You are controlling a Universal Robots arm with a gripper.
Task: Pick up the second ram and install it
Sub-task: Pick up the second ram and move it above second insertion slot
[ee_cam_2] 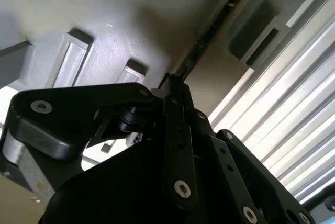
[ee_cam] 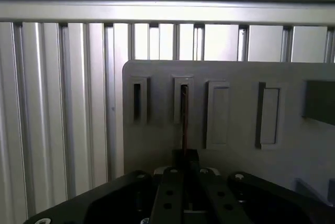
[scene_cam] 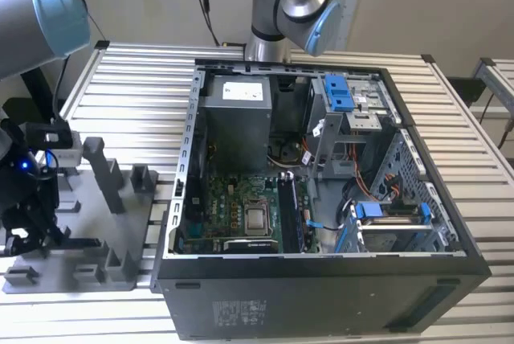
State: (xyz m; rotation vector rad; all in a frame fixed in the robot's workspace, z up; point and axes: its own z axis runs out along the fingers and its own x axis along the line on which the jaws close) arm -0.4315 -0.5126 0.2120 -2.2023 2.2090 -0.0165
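Gripper (ee_cam: 184,156) takes hold of the ram (ee_cam: 184,119): in the first wrist view its fingers are pinched almost together on the thin stick, which is seen edge-on with its far end in a slot of the grey tray (ee_cam: 157,145). In the exterior view, the tray lies on the slatted table (scene_cam: 136,79) at 9 o'clock from the open case (scene_cam: 321,296), just beside it. The motherboard (scene_cam: 241,207) sits at 7 o'clock inside the case.
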